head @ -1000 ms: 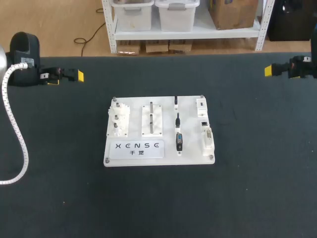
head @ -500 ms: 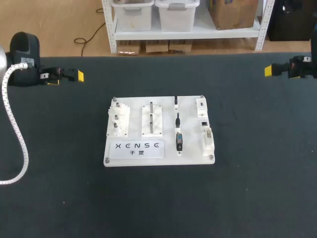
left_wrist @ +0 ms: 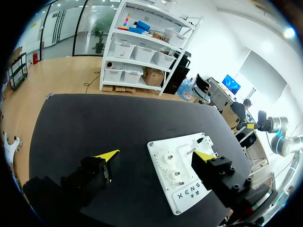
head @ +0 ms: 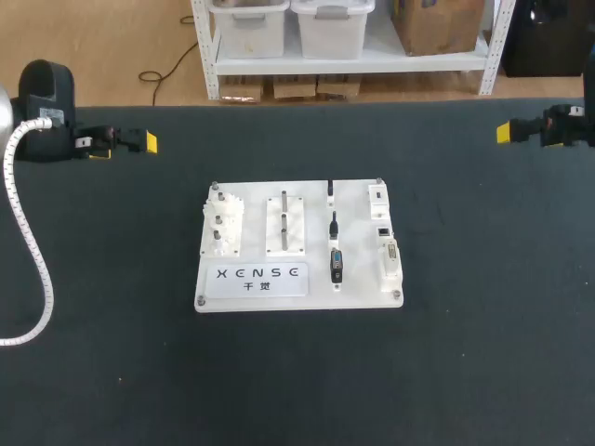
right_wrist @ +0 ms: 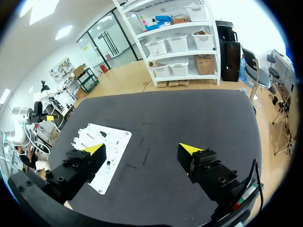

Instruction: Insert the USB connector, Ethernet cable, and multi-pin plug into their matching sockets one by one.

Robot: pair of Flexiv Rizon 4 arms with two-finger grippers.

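None of the three insertions looks done: the USB connector (head: 331, 190), Ethernet cable (head: 333, 223) and multi-pin plug (head: 337, 265) sit in a column on the white board (head: 297, 299) in the middle of the desk (head: 465, 362), just beside the sockets (head: 385, 232) along its right edge. The left claw (left_wrist: 155, 155) and right claw (right_wrist: 142, 149) hang open and empty at the desk's far corners, well apart from the board, so every pick and insertion is left.

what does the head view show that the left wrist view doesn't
Head only: the whole white board, with its column of black connectors beside the sockets. Both: the left gripper, holding nothing, and the board's gear block on the black table.
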